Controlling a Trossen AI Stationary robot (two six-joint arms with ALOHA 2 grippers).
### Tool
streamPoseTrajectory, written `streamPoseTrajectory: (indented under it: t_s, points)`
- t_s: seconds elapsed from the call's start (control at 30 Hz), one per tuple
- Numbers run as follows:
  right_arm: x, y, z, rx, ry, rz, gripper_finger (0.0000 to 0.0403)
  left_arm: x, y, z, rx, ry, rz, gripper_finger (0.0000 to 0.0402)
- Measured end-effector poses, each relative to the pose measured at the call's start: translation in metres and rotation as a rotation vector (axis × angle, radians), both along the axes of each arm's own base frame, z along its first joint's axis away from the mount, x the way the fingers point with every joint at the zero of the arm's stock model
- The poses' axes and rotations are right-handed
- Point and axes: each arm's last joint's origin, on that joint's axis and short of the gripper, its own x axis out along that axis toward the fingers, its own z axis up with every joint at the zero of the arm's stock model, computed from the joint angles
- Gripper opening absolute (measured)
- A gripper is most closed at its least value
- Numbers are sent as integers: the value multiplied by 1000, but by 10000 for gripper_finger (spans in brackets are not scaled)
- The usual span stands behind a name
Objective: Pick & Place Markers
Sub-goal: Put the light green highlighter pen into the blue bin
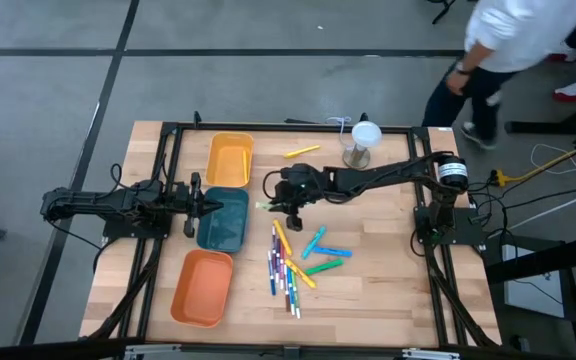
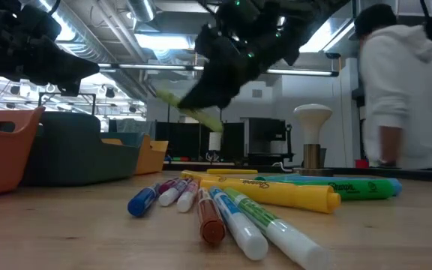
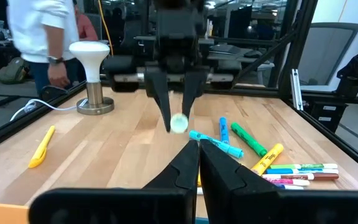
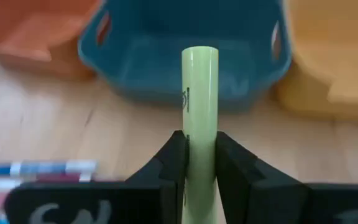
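My right gripper point(image 1: 278, 197) hangs above the table just right of the teal tray point(image 1: 224, 222), shut on a pale green marker point(image 4: 199, 81) whose free end points at that tray. The same marker point(image 2: 195, 111) shows slanting up in the low view. Several other markers point(image 1: 290, 262) in yellow, green, light blue, red, blue and purple lie flat on the wood right of the trays. One yellow marker point(image 1: 302, 152) lies apart near the far edge. My left gripper point(image 1: 196, 201) is shut and waits at the teal tray's left side. My right gripper pinches the pale green marker's barrel point(image 4: 199, 127) between its two fingers point(image 4: 174, 158). The marker lies across the fingers and sticks out past their tips. The fingers come slanting down from the table's right. The marker is lifted clear of the table, its free end point(image 3: 178, 123) tilted up.
A yellow tray point(image 1: 230, 158) stands beyond the teal one and an orange tray point(image 1: 204, 288) nearer. A white mushroom-shaped stand point(image 1: 360, 144) sits near the far edge. A person in white point(image 1: 528, 35) stands past the table's far right corner.
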Motion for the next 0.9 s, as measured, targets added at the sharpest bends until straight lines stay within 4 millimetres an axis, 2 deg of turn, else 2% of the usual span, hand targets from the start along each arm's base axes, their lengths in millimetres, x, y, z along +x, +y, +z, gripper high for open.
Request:
streamPoseTrajectory:
  t_s: [0.2, 0.5, 0.9]
  points:
    - [8, 3, 17, 64, -187, -9, 63, 0, 0, 0, 0, 0, 0, 11]
    - [11, -4, 29, 100, -311, -15, 63, 0, 0, 0, 0, 0, 0, 12]
    - [12, 3, 33, -178, -404, 246, 63, 0, 0, 0, 0, 0, 0, 11]
